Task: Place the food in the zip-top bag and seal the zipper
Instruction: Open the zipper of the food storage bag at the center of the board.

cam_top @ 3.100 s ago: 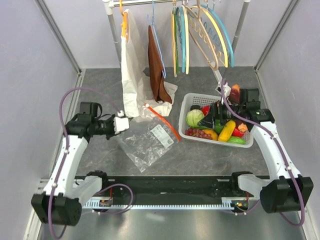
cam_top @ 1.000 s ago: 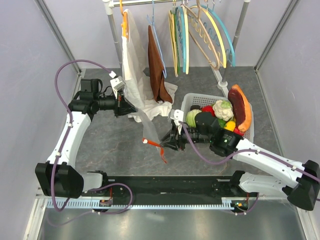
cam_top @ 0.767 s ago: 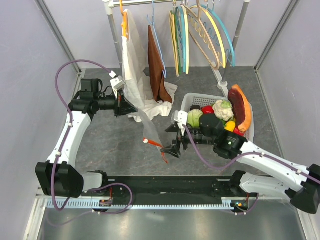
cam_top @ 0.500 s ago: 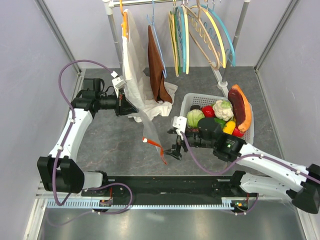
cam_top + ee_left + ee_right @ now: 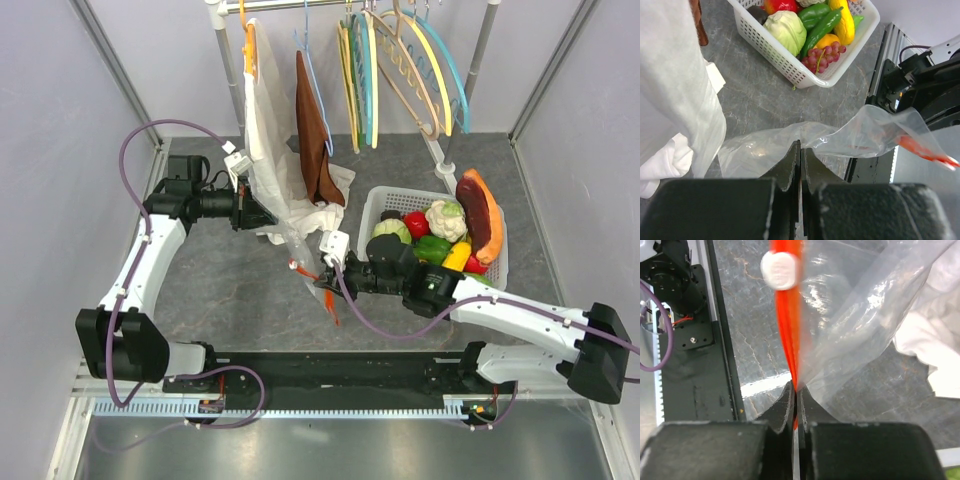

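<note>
The clear zip-top bag (image 5: 292, 243) hangs in the air between my two grippers. My left gripper (image 5: 262, 215) is shut on the bag's clear edge (image 5: 840, 140), its fingertips (image 5: 801, 146) pinching the film. Lower down, my right gripper (image 5: 325, 281) is shut on the orange-red zipper (image 5: 788, 330), with its jaws (image 5: 796, 388) closed on the strip below the white slider (image 5: 780, 267). The zipper's end (image 5: 332, 308) dangles below that grip. The food (image 5: 440, 232) lies in the white basket (image 5: 410, 192): a cabbage (image 5: 787, 30), grapes (image 5: 822, 54), and red, yellow and green pieces.
A clothes rail at the back holds a white garment (image 5: 265, 130), a brown one (image 5: 312, 125) and several coloured hangers (image 5: 400, 70). The white garment (image 5: 675, 90) hangs close beside my left gripper. Grey walls stand on both sides, and the arms' base rail (image 5: 330, 370) runs along the near edge.
My right gripper let go of the zipper, opened and drew back, then moved left and shut on the zipper again. The left gripper kept its hold and rose and turned.
</note>
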Controlling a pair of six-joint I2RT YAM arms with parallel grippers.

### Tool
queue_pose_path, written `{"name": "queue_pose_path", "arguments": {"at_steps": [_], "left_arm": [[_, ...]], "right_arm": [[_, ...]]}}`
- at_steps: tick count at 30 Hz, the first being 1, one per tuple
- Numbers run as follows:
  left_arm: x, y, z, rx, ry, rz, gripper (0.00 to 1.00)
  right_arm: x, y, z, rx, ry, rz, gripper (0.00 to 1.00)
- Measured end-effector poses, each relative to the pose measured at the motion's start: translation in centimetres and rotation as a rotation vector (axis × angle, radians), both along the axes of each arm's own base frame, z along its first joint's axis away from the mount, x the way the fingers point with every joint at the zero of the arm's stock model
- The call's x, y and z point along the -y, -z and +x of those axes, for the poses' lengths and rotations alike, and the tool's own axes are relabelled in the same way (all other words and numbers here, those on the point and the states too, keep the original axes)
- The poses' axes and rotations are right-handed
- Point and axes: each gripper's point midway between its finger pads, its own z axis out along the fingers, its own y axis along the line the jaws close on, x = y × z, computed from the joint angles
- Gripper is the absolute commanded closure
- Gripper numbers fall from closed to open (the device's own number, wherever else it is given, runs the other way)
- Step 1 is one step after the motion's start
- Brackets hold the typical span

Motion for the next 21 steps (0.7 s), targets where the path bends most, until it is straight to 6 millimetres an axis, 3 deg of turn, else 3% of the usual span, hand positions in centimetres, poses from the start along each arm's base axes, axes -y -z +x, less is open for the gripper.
{"name": "queue_pose_path", "arguments": {"at_steps": [2,3,7,11,15,18,21], "left_arm": [[0.0,0.0,0.0,0.0,0.0,0.0,0.95],[0.0,0.0,0.0,0.0,0.001,-0.001,0.76],[0.0,0.0,0.0,-0.014,-0.012,0.001,0.49],[-1.2,-0.4,0.0,0.004,-0.106,0.026,0.16],[-2.8,-3.3,-2.5,0.153,-0.212,0.031,0.11],[-2.1,-5.3,-5.2,0.263,-0.191,0.024,0.13],[-0.7,-5.8,-7.5,0.306,-0.133,0.018,0.15]], "right_arm": [[-0.2,0.4,0.2,-0.028,0.018,-0.003,1.0],[-0.3,0.4,0.2,-0.046,0.031,-0.001,1.0],[-0.5,-1.0,0.8,-0.16,0.109,0.069,1.0],[-0.4,-3.4,2.4,-0.302,0.222,0.197,1.0],[0.2,-4.5,3.2,-0.467,0.328,0.294,1.0],[0.1,-4.8,3.2,-0.572,0.37,0.337,1.0],[-0.3,-4.9,3.6,-0.657,0.404,0.372,1.0]]}}
